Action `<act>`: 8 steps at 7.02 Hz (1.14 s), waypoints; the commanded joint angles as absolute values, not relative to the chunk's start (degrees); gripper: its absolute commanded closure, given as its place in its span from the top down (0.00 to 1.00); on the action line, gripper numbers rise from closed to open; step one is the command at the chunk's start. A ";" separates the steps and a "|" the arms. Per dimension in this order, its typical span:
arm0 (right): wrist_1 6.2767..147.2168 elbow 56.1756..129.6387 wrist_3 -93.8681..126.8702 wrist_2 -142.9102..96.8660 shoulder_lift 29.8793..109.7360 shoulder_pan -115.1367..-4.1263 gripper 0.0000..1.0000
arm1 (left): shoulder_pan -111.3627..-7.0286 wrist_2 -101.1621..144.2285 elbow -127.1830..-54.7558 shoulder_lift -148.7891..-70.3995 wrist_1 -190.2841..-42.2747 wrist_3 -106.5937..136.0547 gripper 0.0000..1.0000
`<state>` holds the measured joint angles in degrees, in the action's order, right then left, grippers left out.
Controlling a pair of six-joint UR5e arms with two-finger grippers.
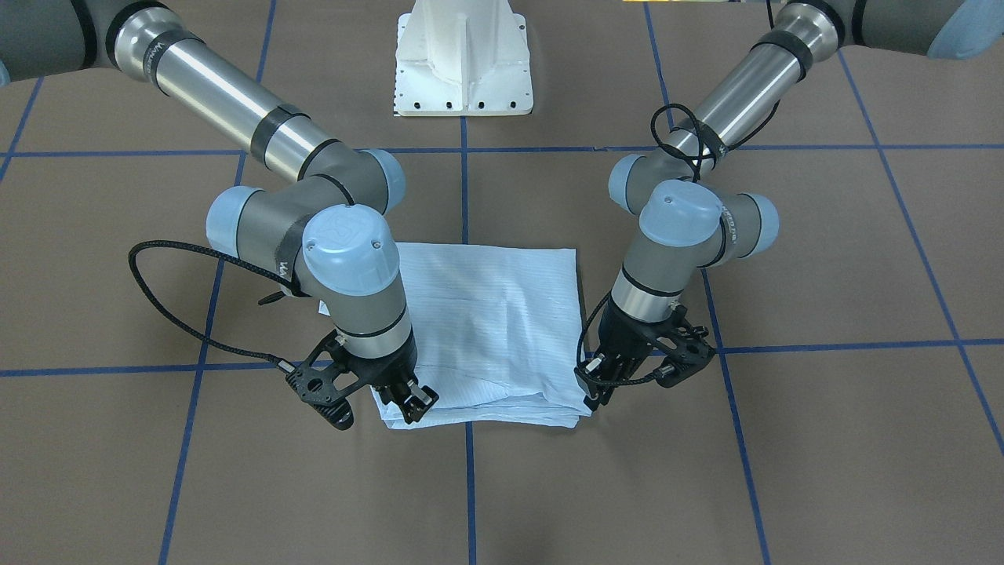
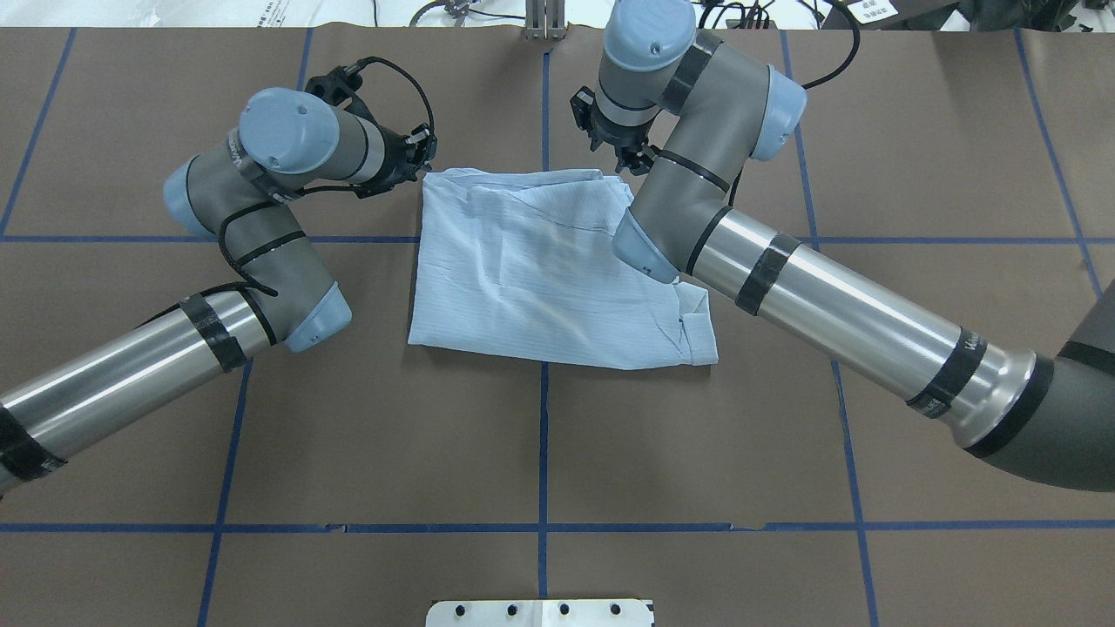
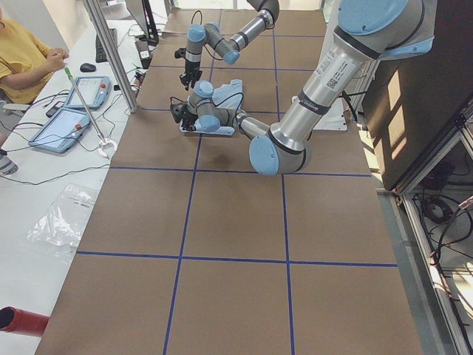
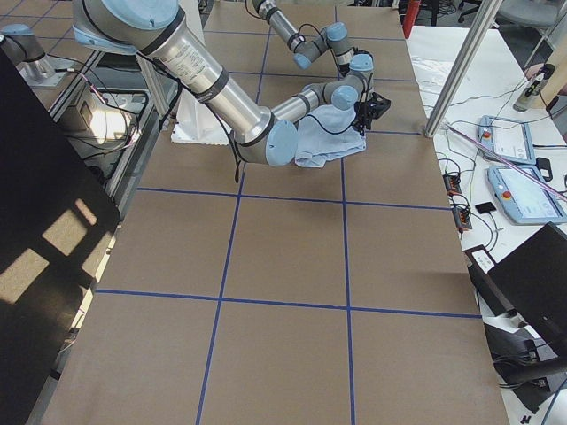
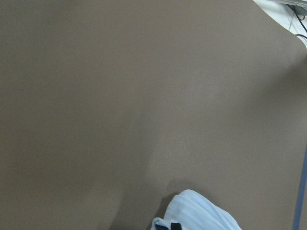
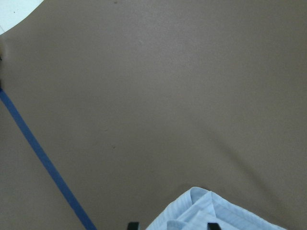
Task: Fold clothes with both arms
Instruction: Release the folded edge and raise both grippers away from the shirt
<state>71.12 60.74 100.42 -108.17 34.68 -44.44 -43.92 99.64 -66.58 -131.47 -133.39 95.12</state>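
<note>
**Limp, light shirt: take it by the far corners**

The left gripper (image 1: 593,390) sits at the far-left corner of the shirt (image 2: 540,279). Its wrist view shows a lump of cloth against one black fingertip, but I cannot tell whether the jaws pinch it. The shirt lies mid-bench (image 2: 540,453), folded into a rough rectangle of several layers. It is pale blue and finely striped, creased across the middle, with a stitched edge, perhaps the collar, at the near-right corner. It looks thin, soft and light, so the layers would likely sag and slide unless both corners are gripped through the whole stack. The right gripper (image 1: 413,403) stands at the far-right corner, jaws spread, fingertips (image 6: 211,225) astride the cloth.
</note>
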 commanded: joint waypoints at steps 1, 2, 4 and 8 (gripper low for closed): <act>70.58 59.94 98.09 -109.95 34.80 -46.31 0.99 | -47.09 100.80 -65.65 -131.84 -134.38 93.52 0.54; 70.49 60.20 94.61 -110.13 35.59 -47.28 0.99 | -49.55 105.34 -65.92 -131.57 -134.47 88.21 0.54; 70.58 63.26 83.82 -113.18 41.19 -50.43 0.99 | -53.59 110.02 -69.75 -125.46 -134.65 72.87 0.54; 71.37 71.78 54.22 -127.15 57.79 -63.95 1.00 | -71.33 128.12 -70.66 -113.41 -132.90 25.60 0.57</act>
